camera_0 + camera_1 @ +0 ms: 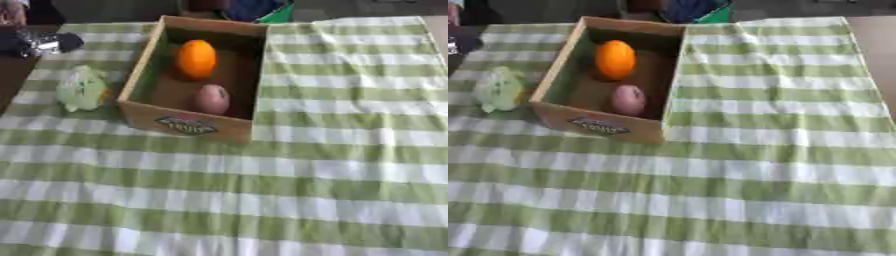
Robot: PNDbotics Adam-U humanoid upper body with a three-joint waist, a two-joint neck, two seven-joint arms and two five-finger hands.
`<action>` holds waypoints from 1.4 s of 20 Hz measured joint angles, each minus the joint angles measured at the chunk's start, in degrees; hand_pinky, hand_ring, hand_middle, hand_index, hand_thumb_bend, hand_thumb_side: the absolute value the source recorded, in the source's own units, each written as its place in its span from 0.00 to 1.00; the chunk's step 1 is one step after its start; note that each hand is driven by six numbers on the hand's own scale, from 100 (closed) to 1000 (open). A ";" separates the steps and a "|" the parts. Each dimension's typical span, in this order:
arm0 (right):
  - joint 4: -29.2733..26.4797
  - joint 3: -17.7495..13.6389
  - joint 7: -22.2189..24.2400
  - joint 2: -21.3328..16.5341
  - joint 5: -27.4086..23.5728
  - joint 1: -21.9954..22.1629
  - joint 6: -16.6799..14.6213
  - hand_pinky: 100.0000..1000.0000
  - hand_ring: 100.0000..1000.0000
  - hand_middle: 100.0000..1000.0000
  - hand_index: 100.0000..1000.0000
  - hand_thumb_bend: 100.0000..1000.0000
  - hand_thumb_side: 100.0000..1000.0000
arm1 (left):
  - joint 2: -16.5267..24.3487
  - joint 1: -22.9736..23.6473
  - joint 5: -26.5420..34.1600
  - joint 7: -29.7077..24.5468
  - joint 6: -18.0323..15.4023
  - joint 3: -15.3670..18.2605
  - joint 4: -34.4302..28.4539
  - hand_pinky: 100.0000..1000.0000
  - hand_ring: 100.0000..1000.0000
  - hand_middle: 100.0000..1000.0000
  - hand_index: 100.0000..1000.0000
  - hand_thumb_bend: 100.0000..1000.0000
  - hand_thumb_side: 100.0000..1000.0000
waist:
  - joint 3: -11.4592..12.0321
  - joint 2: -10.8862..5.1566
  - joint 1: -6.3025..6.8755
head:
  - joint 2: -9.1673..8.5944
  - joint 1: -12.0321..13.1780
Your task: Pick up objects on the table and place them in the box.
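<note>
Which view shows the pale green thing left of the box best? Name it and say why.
The left eye view. There the pale green thing lies whole beside the box, well inside the picture, with an orange spot at its right side. The right eye view shows the same thing nearer the picture's left edge, with less cloth around it.

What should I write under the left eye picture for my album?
Orange fruit and pinkish fruit inside the cardboard box; pale green object waits beside it.
</note>
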 measured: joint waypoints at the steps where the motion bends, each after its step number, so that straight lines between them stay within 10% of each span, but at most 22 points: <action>1: 0.00 0.00 -0.01 0.06 0.00 0.00 0.00 0.71 0.74 0.62 0.81 0.00 0.61 | -0.28 -0.11 -0.27 -1.36 -0.73 -0.21 0.82 0.88 0.85 0.85 1.00 0.80 1.00 | 0.00 0.04 -0.01 | -0.02 0.06; 15: 0.00 0.01 -0.40 1.79 -0.02 0.09 1.31 0.70 0.73 0.61 0.79 0.00 0.62 | -1.27 -0.92 6.24 -23.29 -2.27 -0.51 4.96 0.92 0.93 0.93 1.00 0.73 0.73 | 0.04 0.74 -0.25 | -0.73 0.59; 28: 0.00 0.02 -0.17 3.01 -0.02 0.62 2.43 0.70 0.73 0.60 0.78 0.00 0.63 | -2.32 -1.33 1.18 -21.83 -2.08 -0.88 6.42 0.92 0.93 0.94 1.00 0.58 0.76 | -0.32 1.78 -0.64 | -1.58 1.19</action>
